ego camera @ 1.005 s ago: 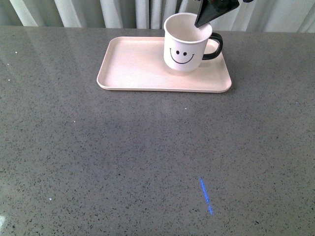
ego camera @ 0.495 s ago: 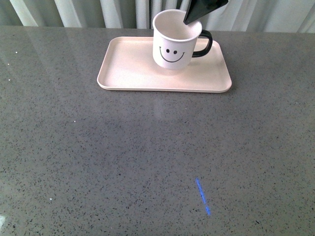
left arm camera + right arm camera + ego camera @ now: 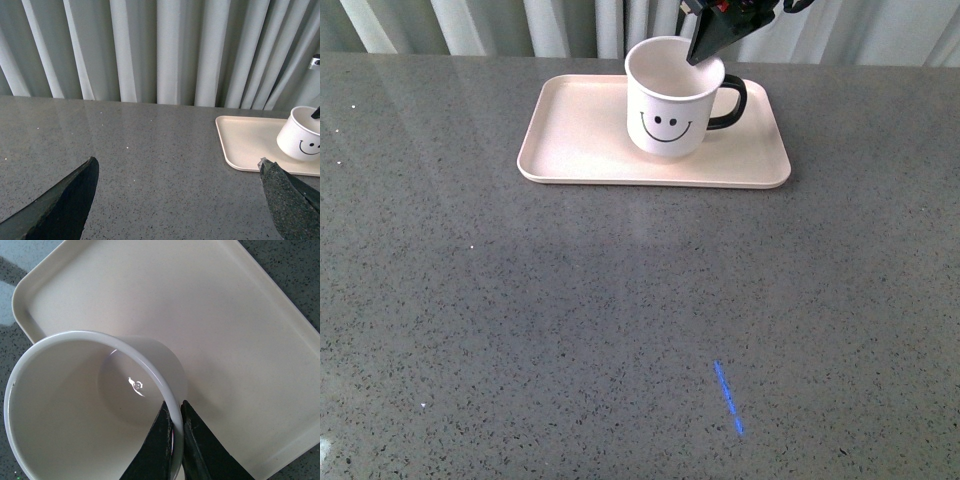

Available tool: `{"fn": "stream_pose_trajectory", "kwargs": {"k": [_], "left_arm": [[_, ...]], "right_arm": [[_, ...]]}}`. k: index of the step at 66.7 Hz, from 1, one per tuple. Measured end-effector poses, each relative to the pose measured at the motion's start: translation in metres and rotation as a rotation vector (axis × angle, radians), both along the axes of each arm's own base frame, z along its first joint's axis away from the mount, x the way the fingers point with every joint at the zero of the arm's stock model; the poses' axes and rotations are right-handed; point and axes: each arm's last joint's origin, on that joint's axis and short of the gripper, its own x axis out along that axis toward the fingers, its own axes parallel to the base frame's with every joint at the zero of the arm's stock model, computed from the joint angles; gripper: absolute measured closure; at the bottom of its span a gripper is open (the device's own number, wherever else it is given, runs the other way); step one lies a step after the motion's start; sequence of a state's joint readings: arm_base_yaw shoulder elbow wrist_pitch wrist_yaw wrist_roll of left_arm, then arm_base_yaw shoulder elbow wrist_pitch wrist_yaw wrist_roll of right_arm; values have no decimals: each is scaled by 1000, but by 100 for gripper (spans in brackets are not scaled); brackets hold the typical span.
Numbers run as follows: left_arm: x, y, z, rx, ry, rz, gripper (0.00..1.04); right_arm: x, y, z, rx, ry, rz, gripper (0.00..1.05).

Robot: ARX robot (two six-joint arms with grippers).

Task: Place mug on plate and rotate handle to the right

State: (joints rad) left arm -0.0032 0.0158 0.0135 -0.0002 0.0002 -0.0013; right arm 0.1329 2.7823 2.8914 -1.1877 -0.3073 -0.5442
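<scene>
The white mug (image 3: 666,100) with a black smiley face stands upright on the pale pink plate (image 3: 580,135), right of its middle. Its black handle (image 3: 732,102) points right in the front view. My right gripper (image 3: 705,52) comes down from the top edge and is shut on the mug's far rim, one finger inside and one outside. In the right wrist view the two black fingers (image 3: 197,445) pinch the mug's rim (image 3: 90,337) over the plate (image 3: 225,330). My left gripper (image 3: 177,167) is open and empty over the bare table, left of the plate (image 3: 245,142) and mug (image 3: 300,135).
The grey speckled table (image 3: 620,330) stretches wide in front of the plate. A short blue light streak (image 3: 728,398) lies on it near the front. Pale curtains (image 3: 570,25) hang just behind the table's far edge.
The mug has moved left over the plate with my right gripper shut on its rim, and has come down a little. Its handle still points right.
</scene>
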Motion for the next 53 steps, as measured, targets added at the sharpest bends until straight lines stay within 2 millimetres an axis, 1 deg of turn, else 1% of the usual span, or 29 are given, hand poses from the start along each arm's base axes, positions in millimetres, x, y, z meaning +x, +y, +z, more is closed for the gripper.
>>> {"fn": "stream_pose_trajectory", "kwargs": {"k": [34, 47, 53], "left_arm": [[0, 0, 0, 0, 0, 0, 9], [0, 0, 0, 0, 0, 0, 9], [0, 0, 0, 0, 0, 0, 9]], "right_arm": [[-2, 0, -5, -29, 13, 47, 103], [1, 0, -26, -36, 39, 53, 103], [0, 0, -26, -36, 42, 53, 103]]}}
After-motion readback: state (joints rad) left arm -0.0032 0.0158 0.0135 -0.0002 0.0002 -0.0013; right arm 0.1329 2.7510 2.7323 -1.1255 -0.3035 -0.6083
